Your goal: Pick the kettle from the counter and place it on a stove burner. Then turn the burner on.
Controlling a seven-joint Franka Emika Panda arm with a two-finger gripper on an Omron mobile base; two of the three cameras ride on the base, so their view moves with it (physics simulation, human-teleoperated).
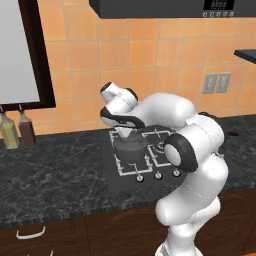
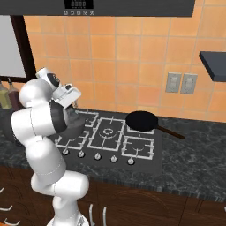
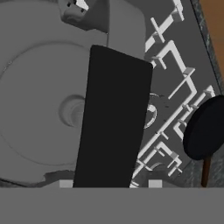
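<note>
Kettle on burner, seemingly inside grate edges.

The counter was dark marbled stone with white veins, running along the orange tiled wall. A black cooktop was set into it. The kettle stood on the stove burner. At two o'clock from the cooktop's centre lay a black frying pan. Two bottles stood at the counter's nine o'clock end.
</note>
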